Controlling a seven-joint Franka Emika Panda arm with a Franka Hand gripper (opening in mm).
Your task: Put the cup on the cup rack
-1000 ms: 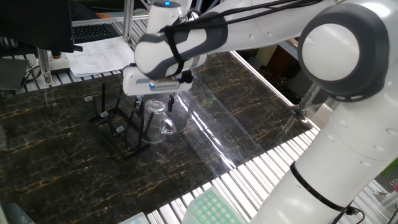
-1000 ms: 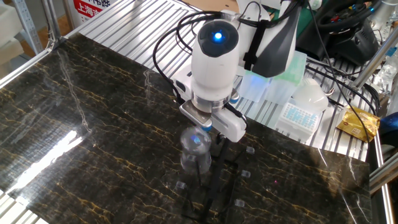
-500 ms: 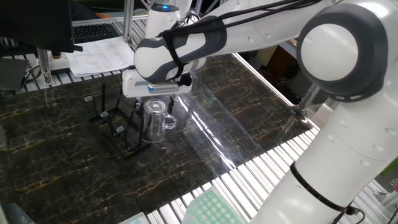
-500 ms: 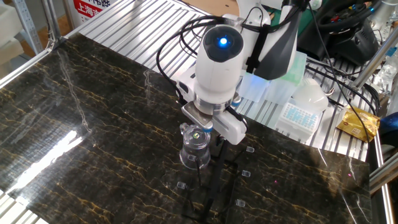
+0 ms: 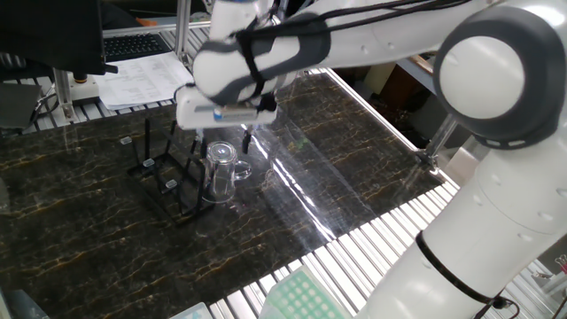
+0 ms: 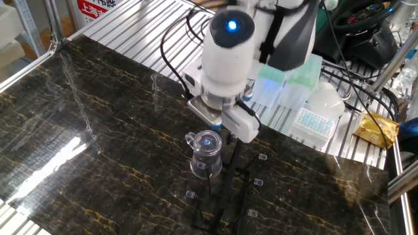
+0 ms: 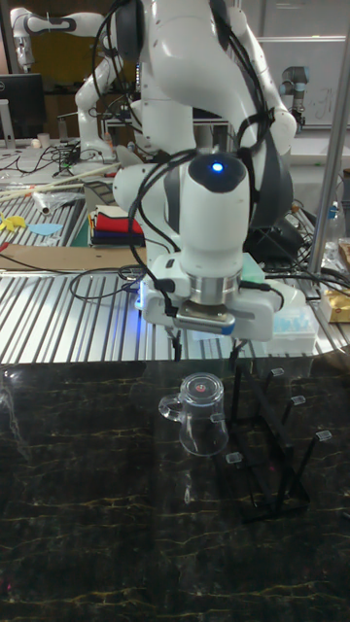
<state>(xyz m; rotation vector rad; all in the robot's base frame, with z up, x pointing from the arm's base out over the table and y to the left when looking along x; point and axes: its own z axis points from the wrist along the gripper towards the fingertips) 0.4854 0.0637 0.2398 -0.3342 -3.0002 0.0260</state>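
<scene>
The cup (image 7: 201, 413) is seen inverted on a peg of the cup rack (image 7: 277, 457), mid-frame; the tool (image 7: 206, 335) above is spread, holding nothing.

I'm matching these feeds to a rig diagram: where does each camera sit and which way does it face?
One fixed view: high beside the arm's base, looking down its reach at the cup and rack; links fill the right.
Other fixed view: high across the table, facing the gripper.
Tall fixed view: above the table, about gripper height, facing the whole arm.
All share the cup.
</scene>
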